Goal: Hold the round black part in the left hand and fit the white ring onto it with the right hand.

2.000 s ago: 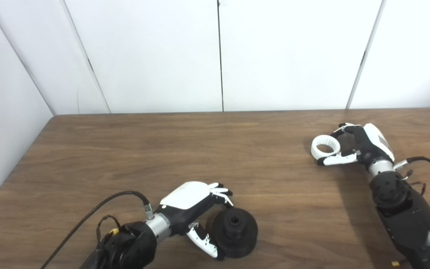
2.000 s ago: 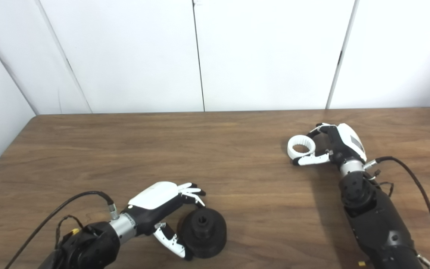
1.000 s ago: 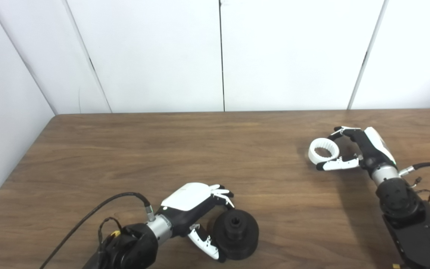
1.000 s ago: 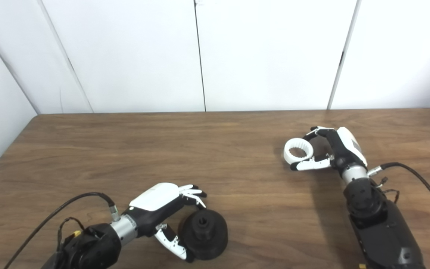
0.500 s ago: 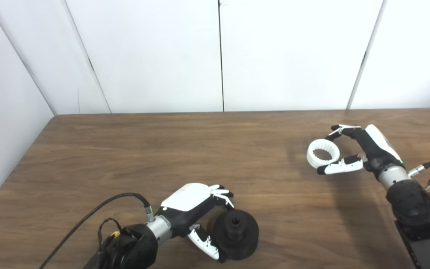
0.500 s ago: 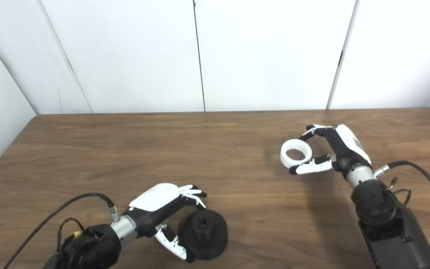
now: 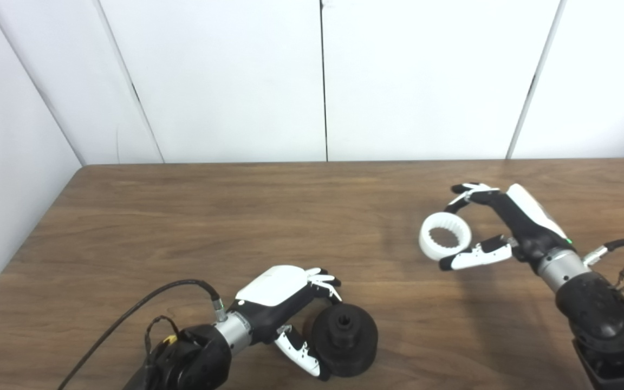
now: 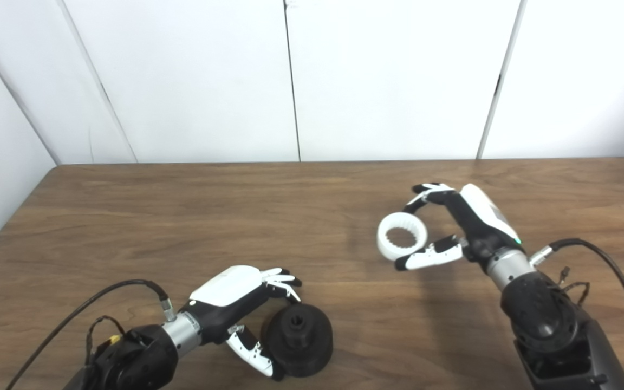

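My right hand [image 7: 512, 227] pinches the white ring [image 7: 445, 243] above open table [image 7: 182, 216]. My left hand [image 7: 285, 303] cups the black part [image 7: 344, 338] near the front edge; bare wood lies between them.

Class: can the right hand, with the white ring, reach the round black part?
Probably yes: bare table lies between the right hand holding the white ring and the round black part.
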`<act>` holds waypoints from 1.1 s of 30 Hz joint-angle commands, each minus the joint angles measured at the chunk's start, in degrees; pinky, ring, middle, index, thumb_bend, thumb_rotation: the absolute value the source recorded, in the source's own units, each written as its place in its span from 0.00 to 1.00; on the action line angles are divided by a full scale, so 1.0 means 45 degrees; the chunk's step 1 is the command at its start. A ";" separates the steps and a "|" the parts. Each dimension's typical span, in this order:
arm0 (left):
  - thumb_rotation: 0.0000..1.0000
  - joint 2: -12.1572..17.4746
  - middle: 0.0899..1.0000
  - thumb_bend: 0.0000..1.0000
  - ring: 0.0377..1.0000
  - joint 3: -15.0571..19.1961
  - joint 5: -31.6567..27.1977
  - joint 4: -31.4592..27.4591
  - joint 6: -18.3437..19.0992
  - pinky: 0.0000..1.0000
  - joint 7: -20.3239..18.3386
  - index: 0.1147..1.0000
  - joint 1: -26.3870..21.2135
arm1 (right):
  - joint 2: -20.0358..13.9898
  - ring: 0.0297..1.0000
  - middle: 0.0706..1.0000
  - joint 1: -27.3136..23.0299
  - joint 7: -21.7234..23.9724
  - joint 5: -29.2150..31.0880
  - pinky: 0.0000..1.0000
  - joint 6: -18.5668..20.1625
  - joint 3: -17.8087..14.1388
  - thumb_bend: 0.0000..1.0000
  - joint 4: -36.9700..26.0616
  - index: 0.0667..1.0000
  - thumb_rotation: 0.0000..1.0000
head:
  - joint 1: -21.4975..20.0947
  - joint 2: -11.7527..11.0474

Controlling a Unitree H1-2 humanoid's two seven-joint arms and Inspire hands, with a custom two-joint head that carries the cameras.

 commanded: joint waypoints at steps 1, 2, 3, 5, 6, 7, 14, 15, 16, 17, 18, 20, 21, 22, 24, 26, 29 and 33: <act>0.24 -0.0118 0.90 0.83 0.97 -0.0321 -0.0035 0.0317 0.0017 0.91 -0.0294 0.60 0.0082 | 0.0002 0.94 0.86 -0.0311 0.0135 0.0052 0.90 -0.0192 0.0058 0.52 -0.0723 0.45 0.16 | 0.0039 0.0016; 0.24 -0.0131 0.90 0.83 0.97 -0.0327 -0.0007 0.0312 0.0021 0.91 -0.0294 0.60 0.0077 | 0.0026 0.93 0.86 -0.0282 0.0210 0.0051 0.90 -0.0188 0.0107 0.52 -0.0842 0.45 0.16 | 0.0045 0.0038; 0.24 -0.0150 0.90 0.83 0.96 -0.0320 0.0004 0.0311 0.0009 0.91 -0.0262 0.60 0.0088 | 0.0060 0.93 0.86 -0.0245 0.0279 0.0051 0.89 -0.0189 0.0149 0.52 -0.0968 0.45 0.16 | 0.0051 0.0038; 0.24 -0.0189 0.90 0.84 0.96 -0.0316 0.0037 0.0337 -0.0025 0.90 -0.0192 0.59 0.0110 | 0.0124 0.93 0.85 -0.0156 0.0409 0.0091 0.88 -0.0174 0.0239 0.52 -0.1242 0.45 0.16 | 0.0069 0.0041; 0.24 -0.0196 0.90 0.84 0.96 -0.0319 0.0048 0.0349 -0.0037 0.90 -0.0184 0.60 0.0110 | 0.0153 0.93 0.85 -0.0108 0.0469 0.0102 0.88 -0.0158 0.0291 0.52 -0.1393 0.45 0.16 | 0.0068 0.0044; 0.24 -0.0206 0.90 0.84 0.96 -0.0323 0.0061 0.0362 -0.0046 0.90 -0.0182 0.60 0.0108 | 0.0176 0.93 0.85 -0.0069 0.0528 0.0111 0.88 -0.0140 0.0335 0.52 -0.1528 0.45 0.16 | 0.0064 0.0034; 0.26 -0.0211 0.91 0.83 0.97 -0.0383 0.0105 0.0383 -0.0002 0.90 -0.0239 0.60 0.0048 | 0.0435 0.94 0.85 0.0082 0.1079 0.0289 0.89 0.0133 0.0593 0.52 -0.2415 0.45 0.16 | 0.0094 0.0057; 0.26 -0.0218 0.91 0.83 0.97 -0.0379 0.0085 0.0410 -0.0018 0.90 -0.0215 0.61 0.0048 | 0.0495 0.94 0.85 0.0088 0.1148 0.0256 0.89 0.0220 0.0635 0.52 -0.2528 0.45 0.16 | 0.0094 0.0057; 0.26 -0.0226 0.91 0.83 0.97 -0.0393 0.0110 0.0422 -0.0022 0.90 -0.0198 0.60 0.0049 | 0.0554 0.94 0.85 0.0100 0.1222 0.0224 0.89 0.0308 0.0673 0.52 -0.2654 0.45 0.16 | 0.0106 0.0061; 0.26 -0.0228 0.91 0.83 0.96 -0.0405 0.0127 0.0429 -0.0026 0.90 -0.0189 0.61 0.0047 | 0.0596 0.94 0.85 0.0110 0.1275 0.0202 0.89 0.0365 0.0692 0.52 -0.2737 0.45 0.16 | 0.0106 0.0061; 0.26 -0.0240 0.91 0.83 0.96 -0.0408 0.0132 0.0419 -0.0001 0.90 -0.0186 0.61 0.0052 | 0.0641 0.94 0.85 0.0124 0.1347 0.0169 0.89 0.0445 0.0748 0.52 -0.2854 0.45 0.16 | 0.0114 0.0067; 0.25 -0.0268 0.91 0.84 0.96 -0.0402 0.0124 0.0388 0.0064 0.90 -0.0186 0.62 0.0069 | 0.0696 0.94 0.85 0.0159 0.1439 0.0151 0.90 0.0513 0.0855 0.52 -0.3017 0.45 0.16 | 0.0123 0.0076; 0.25 -0.0280 0.91 0.84 0.96 -0.0397 0.0114 0.0379 0.0070 0.90 -0.0171 0.62 0.0081 | 0.0714 0.94 0.85 0.0176 0.1488 0.0134 0.90 0.0521 0.0920 0.52 -0.3093 0.45 0.16 | 0.0131 0.0083; 0.25 -0.0279 0.91 0.83 0.96 -0.0401 0.0102 0.0408 0.0037 0.91 -0.0143 0.61 0.0083 | 0.0718 0.94 0.86 0.0181 0.1554 0.0066 0.90 0.0536 0.1012 0.52 -0.3176 0.45 0.16 | 0.0128 0.0076; 0.25 -0.0267 0.91 0.83 0.97 -0.0413 0.0103 0.0447 0.0014 0.91 -0.0147 0.61 0.0060 | 0.0756 0.94 0.86 0.0181 0.1686 0.0008 0.90 0.0533 0.1151 0.52 -0.3302 0.45 0.16 | 0.0118 0.0097; 0.24 -0.0265 0.91 0.83 0.97 -0.0408 0.0084 0.0445 0.0035 0.91 -0.0179 0.61 0.0039 | 0.0835 0.94 0.86 0.0178 0.1790 -0.0034 0.90 0.0587 0.1234 0.52 -0.3374 0.45 0.16 | 0.0117 0.0097; 0.24 -0.0296 0.90 0.84 0.96 -0.0407 0.0133 0.0457 -0.0025 0.91 -0.0067 0.60 0.0056 | 0.0963 0.93 0.86 0.0145 0.1906 -0.0111 0.88 0.0618 0.1418 0.52 -0.3355 0.45 0.16 | 0.0140 0.0107; 0.25 -0.0298 0.91 0.83 0.97 -0.0459 0.0198 0.0514 -0.0014 0.91 -0.0110 0.61 0.0013 | 0.1152 0.93 0.86 0.0176 0.1914 -0.0011 0.88 0.0454 0.1553 0.52 -0.3194 0.45 0.16 | 0.0148 0.0111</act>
